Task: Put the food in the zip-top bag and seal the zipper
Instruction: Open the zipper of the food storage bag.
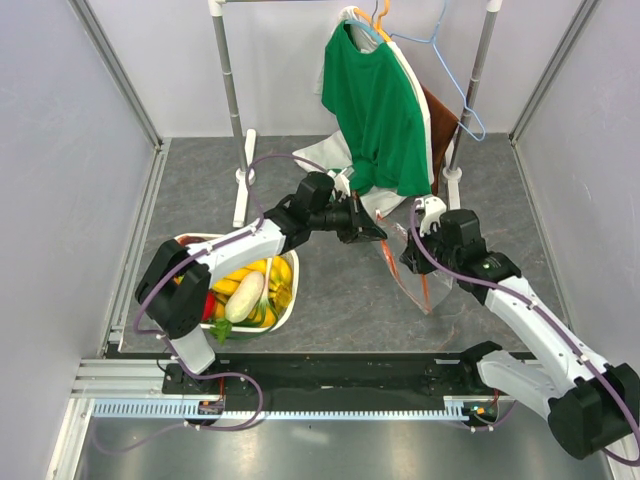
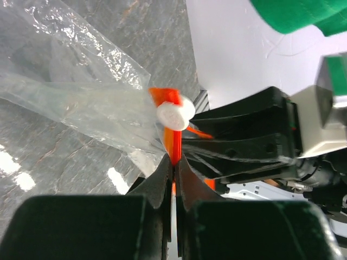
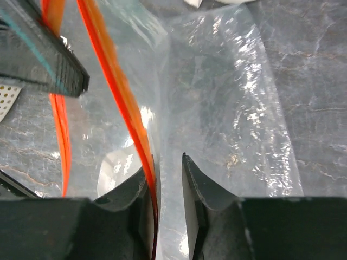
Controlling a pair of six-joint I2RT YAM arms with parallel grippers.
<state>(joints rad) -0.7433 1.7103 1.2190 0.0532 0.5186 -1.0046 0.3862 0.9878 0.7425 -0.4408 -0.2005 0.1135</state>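
The clear zip-top bag (image 1: 412, 282) is held up off the floor between my two grippers. My left gripper (image 1: 377, 235) is shut on the orange-red zipper (image 2: 174, 143) just below its white slider (image 2: 174, 115). My right gripper (image 1: 410, 258) is open. In the right wrist view the zipper (image 3: 116, 92) and bag film (image 3: 227, 97) run between the jaws (image 3: 167, 160), with the strip lying against the left finger. The food stays in the white lattice basket (image 1: 283, 316): yellow bananas (image 1: 250, 274), a white radish (image 1: 245, 297) and a red piece (image 1: 208, 305). No food shows inside the bag.
A clothes rack stands at the back with a green shirt (image 1: 378, 110), hangers and a white cloth (image 1: 375, 203) reaching the floor near the grippers. Its feet (image 1: 243, 185) stand behind the basket. Grey walls close in on both sides.
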